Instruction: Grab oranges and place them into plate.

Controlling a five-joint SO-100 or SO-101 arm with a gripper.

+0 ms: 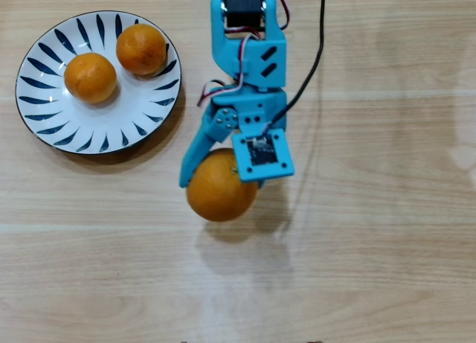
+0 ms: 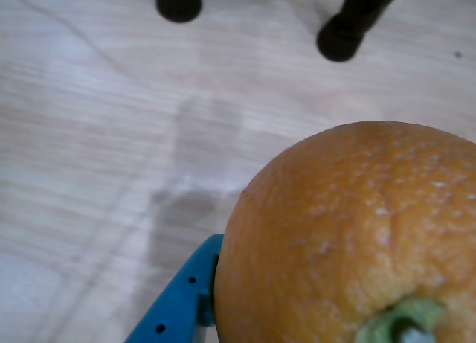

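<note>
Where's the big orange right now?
In the overhead view the big orange is between the fingers of the gripper, just below centre, right of and below the plate holding two smaller oranges. In the wrist view it fills the lower right.

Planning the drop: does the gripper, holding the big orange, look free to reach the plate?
Probably yes. The gripper holds the big orange, and bare table separates it from the plate; open space remains beside two small oranges.

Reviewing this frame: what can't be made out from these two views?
- Overhead view: the gripper fingertips, hidden by the wrist camera module and the large orange.
- How far that orange is lifted off the table: unclear.
- Wrist view: the orange is cut off by the edges; only one blue finger shows.
</note>
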